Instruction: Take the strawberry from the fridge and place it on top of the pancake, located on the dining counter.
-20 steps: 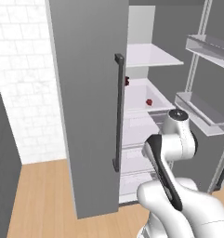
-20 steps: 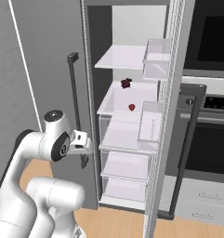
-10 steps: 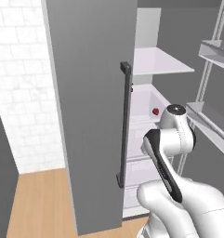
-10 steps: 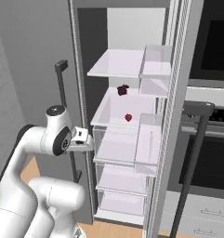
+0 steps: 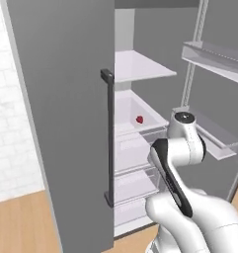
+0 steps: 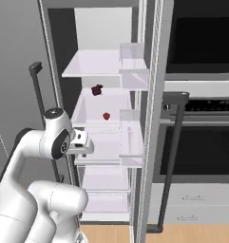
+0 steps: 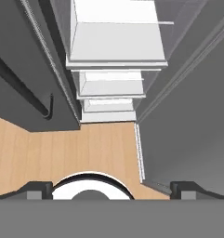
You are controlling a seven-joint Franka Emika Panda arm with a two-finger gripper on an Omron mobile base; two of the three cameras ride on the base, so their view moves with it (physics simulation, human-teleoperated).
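The fridge (image 6: 111, 61) stands with its right door swung open, so the white shelves and drawers inside are exposed; the left door (image 5: 66, 123) with its long dark bar handle (image 5: 109, 138) is shut. The strawberry (image 6: 106, 116) lies untouched on the middle white shelf, toward the front, small and bright red; the left base view shows it (image 5: 139, 119) on the same shelf just past the edge of the shut door. A darker reddish item (image 6: 96, 89) sits on that shelf's far side, above and left of the strawberry in the right base view.

The gripper (image 7: 111, 188) points downward at the wooden floor (image 7: 85, 144) in front of the fridge, with the drawers seen from above in the hand view. Its fingertips (image 7: 36, 188) stand wide apart with nothing between them. The arm is folded near the base, its hand hanging below shelf level and well apart from the fruit.

Judged from this, only the opening of the fridge looks done. The reach to the shelf, the grasp of the strawberry, the carry to the dining counter and the placing on the pancake all remain. An oven (image 6: 201, 133) stands right of the fridge.
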